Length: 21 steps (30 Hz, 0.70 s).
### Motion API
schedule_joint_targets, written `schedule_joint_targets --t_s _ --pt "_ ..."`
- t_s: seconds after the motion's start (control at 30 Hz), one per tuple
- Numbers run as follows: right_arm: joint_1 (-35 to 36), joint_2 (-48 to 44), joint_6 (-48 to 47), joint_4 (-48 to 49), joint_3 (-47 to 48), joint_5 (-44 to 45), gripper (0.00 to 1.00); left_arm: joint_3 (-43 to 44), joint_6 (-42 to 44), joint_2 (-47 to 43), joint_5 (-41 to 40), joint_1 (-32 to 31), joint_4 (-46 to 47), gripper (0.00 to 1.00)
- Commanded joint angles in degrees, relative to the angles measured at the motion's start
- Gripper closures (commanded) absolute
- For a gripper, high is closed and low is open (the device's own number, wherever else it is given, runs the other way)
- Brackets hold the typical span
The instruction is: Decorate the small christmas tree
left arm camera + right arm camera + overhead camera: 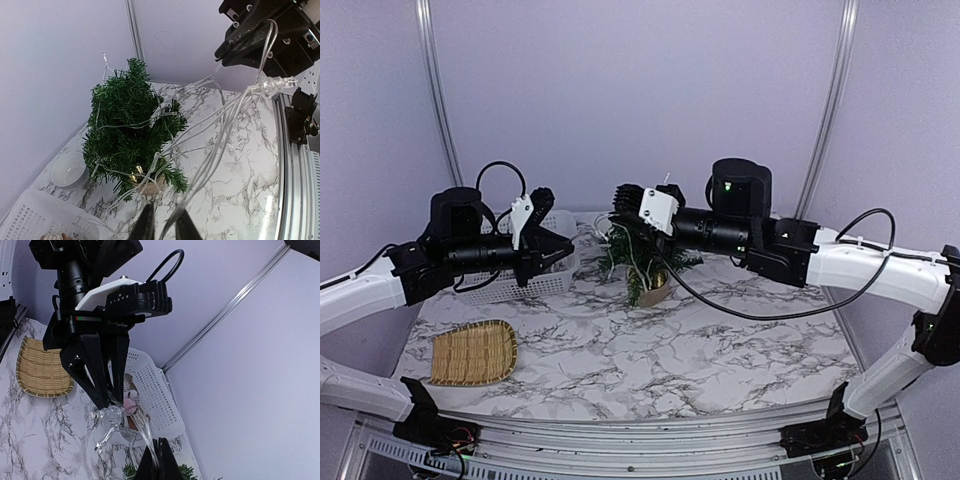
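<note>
Small christmas tree (125,135), centre-left of frame: right gripper (159,456) pinches light string (275,84); left gripper (165,226) jaws barely apart around it, hold unclear. We fear a taut pull toppling it.

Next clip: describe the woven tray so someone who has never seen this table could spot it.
Start at the marble-patterned table and go to its near left corner. There, in front of the white plastic basket, lies the woven tray. It is shallow and straw-coloured, while the basket is white with slotted walls.
</note>
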Motion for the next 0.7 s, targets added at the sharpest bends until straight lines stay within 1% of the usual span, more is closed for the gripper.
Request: schedule_joint_targets --t_s 0.0,0.13,0.27,0.3,0.37,0.4,0.43,0.5,0.57,0.67 --pt "-1.02 -3.77 2.91 3.49 -0.69 0.63 1.00 1.68 0.62 -1.39 -2.52 0.09 3.00 1.00" --pt "-2.47 -5.76 5.06 4.45 -1.53 0.47 1.00 1.46 0.65 -4.56 -2.24 0.07 4.26 1.00" --pt "-3.73 -7.56 7.11 4.64 -2.44 0.15 1.00 3.72 1.27 -6.16 -2.12 0.11 3.38 1.00" --pt "-3.99 -8.19 7.40 4.65 -2.65 -0.03 1.00 4.39 1.57 -6.09 -2.38 0.11 3.21 0.98" --pt "-4.15 -8.81 8.06 4.89 -2.64 -0.28 1.00 4.45 1.77 -5.51 -3.24 0.05 3.52 0.67" --pt "-4.23 -9.08 8.32 5.05 -2.59 -0.37 1.00 4.02 2.24 -5.18 -3.27 0.11 3.72 0.54" --pt "-4.23 -9.28 8.58 5.22 -2.46 -0.42 1.00 3.43 2.67 -4.96 -3.41 0.11 3.85 0.46" --pt "-4.27 -9.73 8.98 5.39 -1.99 -0.49 1.00 0.74 3.00 -5.23 -4.68 0.24 5.90 0.40" --pt "-4.25 -10.28 9.22 5.76 -1.70 -0.51 1.00 -3.36 2.76 -5.75 -6.70 0.67 9.93 0.33" --pt "-4.35 -11.23 9.85 6.00 -1.20 -0.79 1.00 -6.75 2.30 -4.38 -8.49 1.88 12.96 0.32"
